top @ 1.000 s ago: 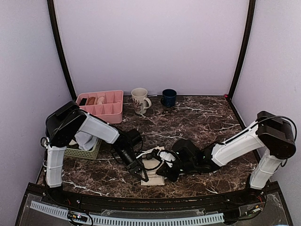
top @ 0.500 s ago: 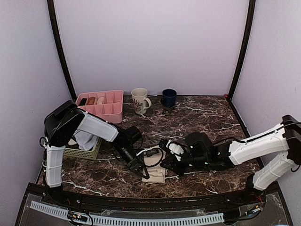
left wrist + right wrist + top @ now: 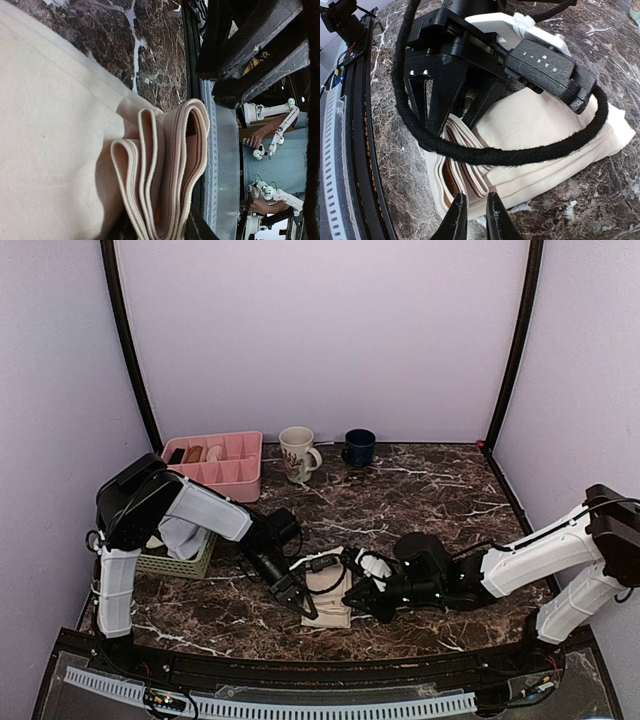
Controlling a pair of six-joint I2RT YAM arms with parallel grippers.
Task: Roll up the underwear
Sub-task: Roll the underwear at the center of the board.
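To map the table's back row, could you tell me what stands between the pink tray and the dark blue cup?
A cream patterned mug stands between the pink tray and the dark blue cup; the top view shows it.

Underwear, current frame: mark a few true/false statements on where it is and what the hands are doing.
1. The underwear lies folded in layers on the table. True.
2. It sits in the pink tray. False: it is on the marble near the front edge, between the two hands.
3. The left hand has its fingers on either side of the layered edge. True.
4. The right hand is wide open. False: its fingers are nearly together, at the underwear's edge.
5. The cream mug stands upright beside the dark blue cup. True.
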